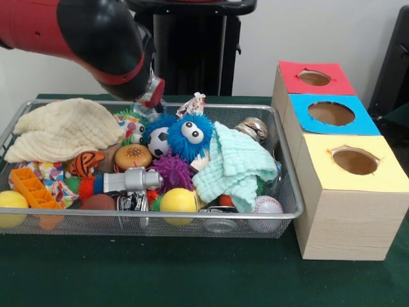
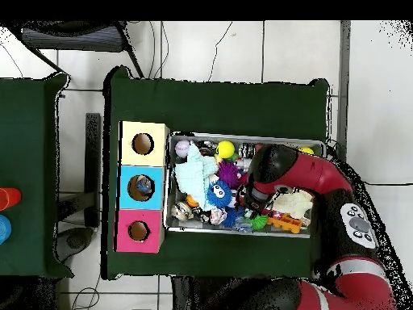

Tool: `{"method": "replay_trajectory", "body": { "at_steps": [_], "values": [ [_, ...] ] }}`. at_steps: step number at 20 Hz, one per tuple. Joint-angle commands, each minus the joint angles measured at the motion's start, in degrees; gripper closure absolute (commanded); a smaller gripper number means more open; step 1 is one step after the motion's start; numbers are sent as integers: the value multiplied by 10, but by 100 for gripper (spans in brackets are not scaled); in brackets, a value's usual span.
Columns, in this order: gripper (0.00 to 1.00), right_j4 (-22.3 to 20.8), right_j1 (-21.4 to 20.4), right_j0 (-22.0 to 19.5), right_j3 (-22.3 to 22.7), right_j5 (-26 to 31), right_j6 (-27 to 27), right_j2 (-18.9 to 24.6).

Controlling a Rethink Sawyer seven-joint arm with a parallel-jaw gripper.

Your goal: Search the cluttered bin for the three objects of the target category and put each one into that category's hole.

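Here the arm reaches down into the far side of the wire bin (image 1: 291,192), and its tool (image 1: 146,105) dips behind the toys, so I cannot tell whether it is apart or together. Just beside the tool sit a small soccer ball (image 1: 158,141) and a blue fuzzy googly-eyed toy (image 1: 190,137); a mint cloth (image 1: 236,167) lies beyond those. Outside the bin, on the green surface (image 1: 192,275), stands the box with red (image 1: 314,77), blue (image 1: 331,113) and yellow (image 1: 355,161) holes.
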Motion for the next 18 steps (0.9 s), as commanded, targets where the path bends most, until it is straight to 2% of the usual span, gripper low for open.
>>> {"method": "replay_trajectory", "body": {
  "at_steps": [1,3,6,9,13,14,17,18],
  "values": [
    [0,-50,-89,29,31,41,-78,19],
    [0,-51,-127,34,68,-2,-67,15],
    [0,-51,-153,41,90,-52,-48,17],
    [0,-51,-168,46,110,-76,-32,13],
    [0,-42,-179,45,177,-181,23,0],
    [0,-36,-183,42,199,-231,44,-1],
    [0,-38,-195,46,221,-260,59,-14],
    [0,-39,-197,51,225,-251,63,-21]
  ]
}}
